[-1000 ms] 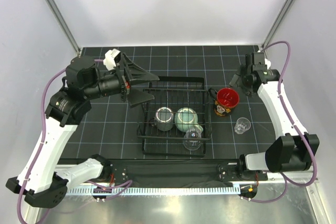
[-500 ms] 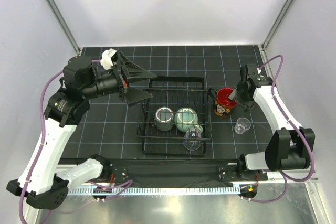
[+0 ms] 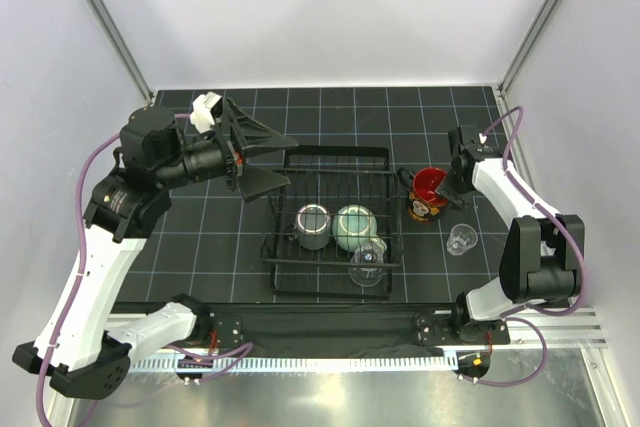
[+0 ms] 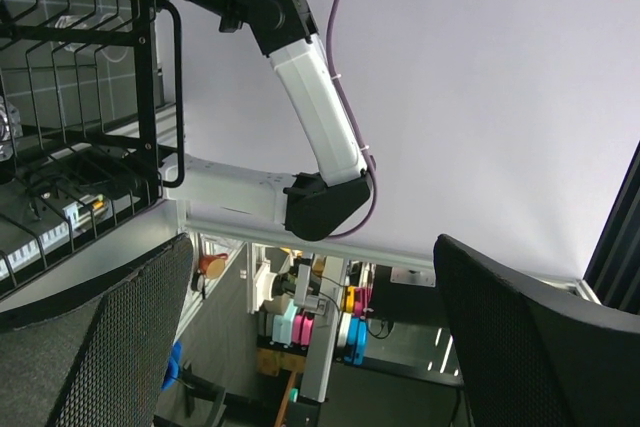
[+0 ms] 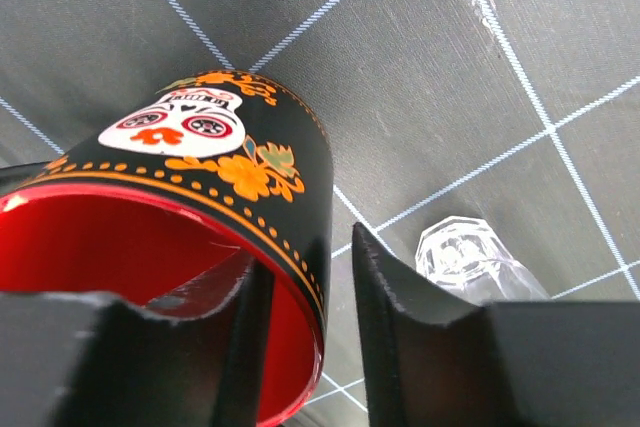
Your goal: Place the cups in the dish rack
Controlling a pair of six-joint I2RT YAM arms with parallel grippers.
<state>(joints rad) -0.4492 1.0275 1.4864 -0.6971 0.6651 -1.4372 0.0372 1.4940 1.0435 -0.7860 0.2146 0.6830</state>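
Note:
The black wire dish rack (image 3: 335,151) holds the dark grey-green mug (image 3: 313,225), the speckled pale-green mug (image 3: 354,226) and one clear glass (image 3: 367,263). The skull-print cup with the red inside (image 3: 428,194) stands on the mat right of the rack. The second clear glass (image 3: 460,239) stands in front of it. My right gripper (image 3: 451,181) straddles the cup's right rim. In the right wrist view one finger is inside the cup (image 5: 220,162) and the other outside, with a small gap showing at the wall, and the gripper (image 5: 308,252) is closing. My left gripper (image 3: 288,160) is open and empty, raised over the rack's far left corner.
The glass (image 5: 465,257) on the mat lies just beyond my right outer finger. The left wrist view shows the rack's wire wall (image 4: 100,37) and looks off the table past my open left gripper (image 4: 310,277). Black gridded mat (image 3: 200,237) surrounds the rack.
My right gripper has come down over the skull cup's rim. The left arm has shifted only slightly.

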